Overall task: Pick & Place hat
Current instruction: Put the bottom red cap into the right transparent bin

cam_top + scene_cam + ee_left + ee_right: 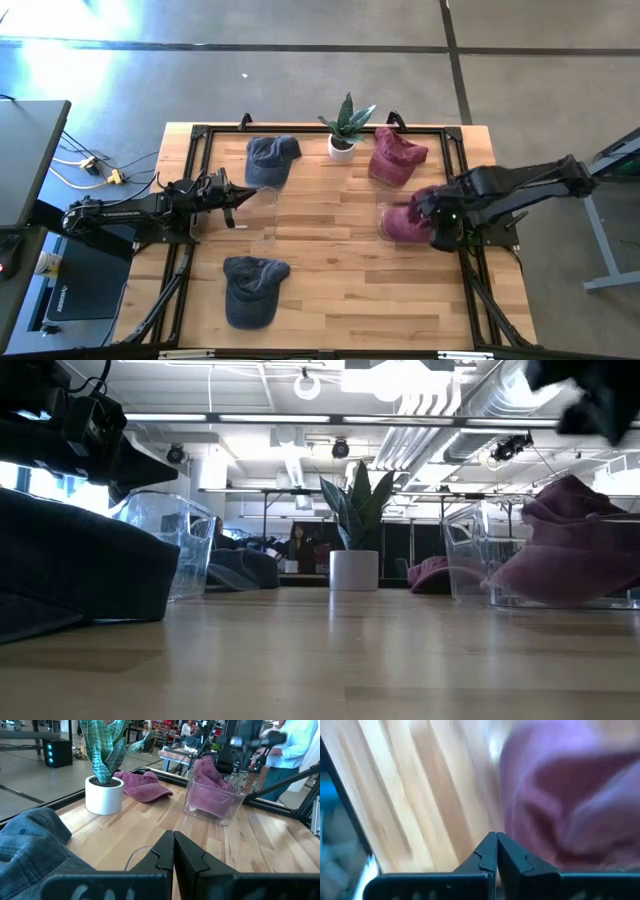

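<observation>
A maroon hat (403, 222) lies crumpled inside a clear bin (384, 232) at the table's right; it also shows in the right wrist view as the maroon hat (570, 795). My right gripper (438, 222) hangs above the hat's right side, pointing steeply down, shut with nothing between its fingers (496, 845). A second maroon hat (395, 155) lies flat on the table at the far right. Two blue hats lie on the table, one far (272, 160) and one near (253, 290). My left gripper (235, 195) waits level at the left, shut (173, 850).
A potted plant (345, 130) stands at the far middle. A second clear bin (165, 545) stands at the left by my left gripper. A black frame (190, 180) borders the tabletop. Bare wood (330, 250) spans the middle. People (295, 750) stand beyond the table.
</observation>
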